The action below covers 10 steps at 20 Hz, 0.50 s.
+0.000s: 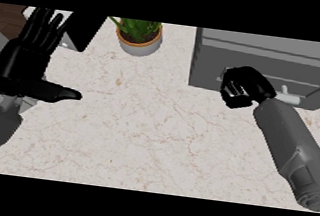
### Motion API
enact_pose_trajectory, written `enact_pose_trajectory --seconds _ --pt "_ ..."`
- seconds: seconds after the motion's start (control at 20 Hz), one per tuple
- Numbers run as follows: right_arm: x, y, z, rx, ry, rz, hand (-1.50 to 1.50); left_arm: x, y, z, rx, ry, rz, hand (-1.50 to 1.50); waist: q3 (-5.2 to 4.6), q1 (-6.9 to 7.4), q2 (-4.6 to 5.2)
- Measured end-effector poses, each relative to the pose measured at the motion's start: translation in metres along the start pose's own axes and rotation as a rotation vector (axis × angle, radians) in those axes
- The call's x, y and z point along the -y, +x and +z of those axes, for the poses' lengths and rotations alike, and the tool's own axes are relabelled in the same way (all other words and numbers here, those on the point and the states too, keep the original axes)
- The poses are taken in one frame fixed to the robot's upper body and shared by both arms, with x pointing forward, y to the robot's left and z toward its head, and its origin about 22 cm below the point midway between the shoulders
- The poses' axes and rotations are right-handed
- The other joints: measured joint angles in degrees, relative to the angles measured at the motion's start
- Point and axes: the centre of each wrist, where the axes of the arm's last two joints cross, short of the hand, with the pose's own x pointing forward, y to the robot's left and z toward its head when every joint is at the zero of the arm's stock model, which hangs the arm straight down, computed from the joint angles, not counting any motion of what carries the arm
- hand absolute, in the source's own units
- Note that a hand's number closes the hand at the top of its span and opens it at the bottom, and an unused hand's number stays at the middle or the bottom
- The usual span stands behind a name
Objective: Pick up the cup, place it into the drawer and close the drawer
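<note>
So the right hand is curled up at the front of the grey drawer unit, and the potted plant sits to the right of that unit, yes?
Not quite. The right hand is curled at the front of the grey drawer unit, but the potted plant sits to the left of that unit, not the right. The head view shows this.
</note>
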Motion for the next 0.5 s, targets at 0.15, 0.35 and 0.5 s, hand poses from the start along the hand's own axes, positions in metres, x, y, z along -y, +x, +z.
enact_pose_trajectory --seconds 0.15,0.35,0.5 --pt "0.004 -0.004 0.002 0.019 0.018 -0.034 1.50 0.001 0.001 -0.002 0.001 -0.008 0.005 -1.50 0.00 0.23 0.07" --pt "0.006 -0.009 0.006 0.055 0.004 -0.068 1.50 0.006 -0.004 0.001 -0.002 -0.025 0.021 -1.50 0.00 0.66 0.26" --pt "0.007 -0.012 0.009 0.076 -0.002 -0.091 1.50 0.007 -0.007 0.002 -0.005 -0.023 0.032 -1.50 0.04 0.85 0.39"
